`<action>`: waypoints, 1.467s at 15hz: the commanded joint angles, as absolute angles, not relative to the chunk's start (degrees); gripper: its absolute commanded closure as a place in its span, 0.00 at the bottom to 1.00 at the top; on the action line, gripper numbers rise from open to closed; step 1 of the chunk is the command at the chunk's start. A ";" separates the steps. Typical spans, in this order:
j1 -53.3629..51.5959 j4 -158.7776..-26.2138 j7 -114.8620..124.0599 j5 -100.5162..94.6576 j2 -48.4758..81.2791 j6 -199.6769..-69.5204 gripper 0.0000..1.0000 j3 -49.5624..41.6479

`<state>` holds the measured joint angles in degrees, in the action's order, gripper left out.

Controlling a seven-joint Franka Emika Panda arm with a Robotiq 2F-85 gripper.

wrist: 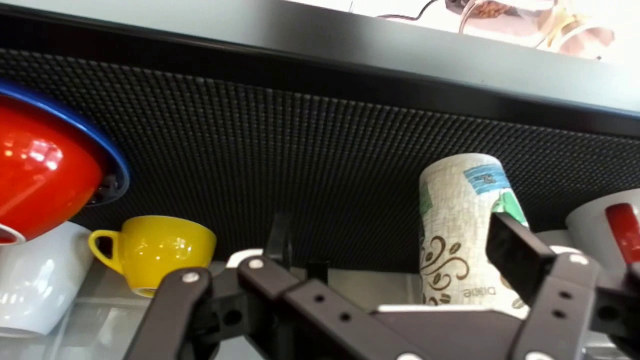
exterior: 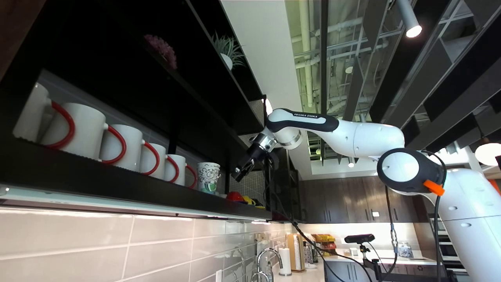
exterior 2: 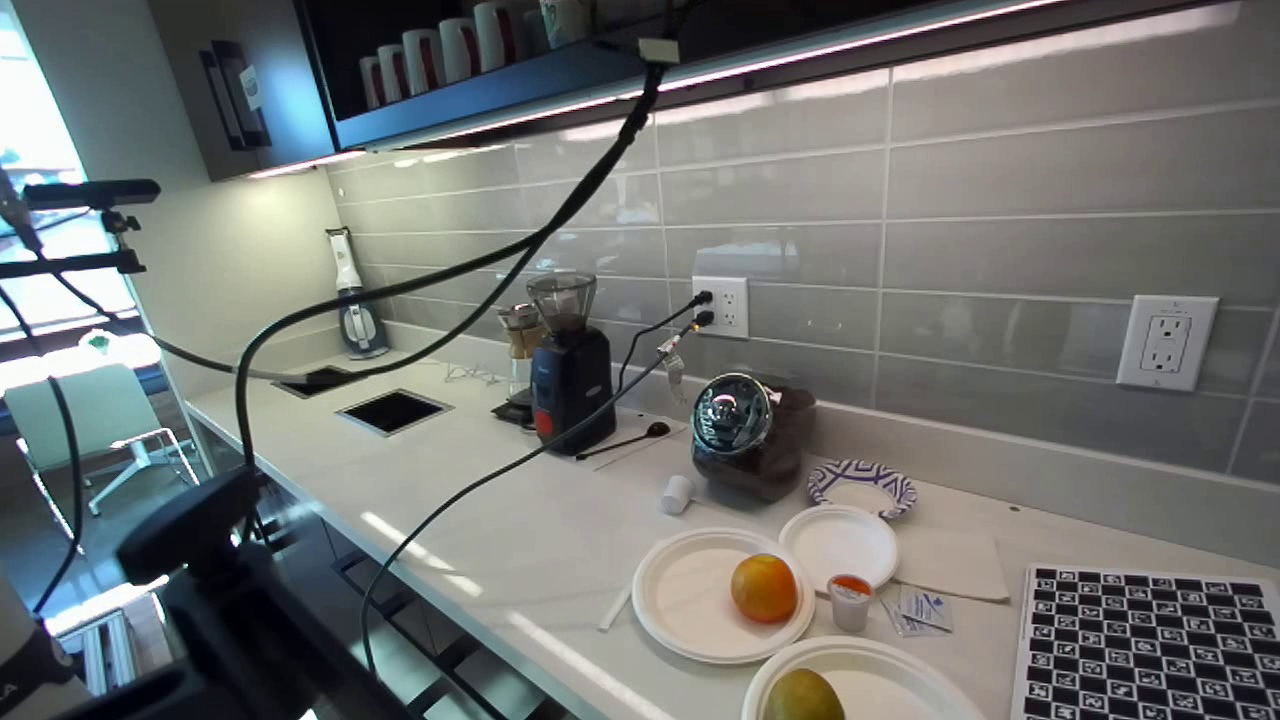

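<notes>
Gripper (wrist: 387, 245): fingers wide apart, clamped on nothing; 1 arm only, so no other is nearer.
Paper cup (wrist: 465, 225): upright on the shelf (exterior: 117, 184), long axis vertical; toward the right of the gap in the wrist view, partly behind 1 finger; touching or apart, cannot tell.
Cup from outside: near the fingertips in an exterior view, between them and the mugs.
Cup lettering: "Dixie", upside down in the wrist view.
Yellow cup (wrist: 167, 250): opposite side of the gap, handle pointing away from the fingers; no writing visible.
Red-handled mugs (exterior: 134, 147): 5 show in a row past the paper cup.
White arm (exterior: 368, 139): marked "FRANKA EMIKA".
Jar (exterior 2: 770, 460): well apart, down on the counter (exterior 2: 560, 540); lid lettering cannot be made out.
</notes>
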<state>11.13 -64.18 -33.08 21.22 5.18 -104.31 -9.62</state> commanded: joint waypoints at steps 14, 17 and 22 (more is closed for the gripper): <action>9.13 -84.38 -58.16 33.02 -2.10 -116.32 0.00 -6.67; 9.02 -85.06 -59.59 35.50 -1.99 -116.98 0.00 -6.44; 8.98 -85.87 -60.45 38.71 -1.76 -118.21 0.00 -6.43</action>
